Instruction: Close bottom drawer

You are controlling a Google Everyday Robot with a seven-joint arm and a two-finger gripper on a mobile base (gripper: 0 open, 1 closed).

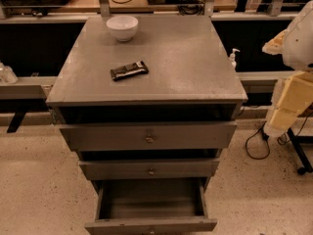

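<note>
The bottom drawer [150, 224] of the grey cabinet is pulled well out toward me. Its shallow box looks empty, and its slim front sits at the bottom edge of the camera view, where the brass knob [151, 232] is cut off. The middle drawer [149, 169] and the top drawer [146, 136] above it each stand out a little. My open gripper shows at the right edge, to the right of the cabinet and apart from it. My gripper is partly out of view.
A white bowl [122, 27] and a dark snack bar [129, 70] lie on the cabinet top [195, 62]. A pump bottle [234, 58] stands behind the right corner. Cables and a black stand leg [298, 155] lie on the speckled floor at right.
</note>
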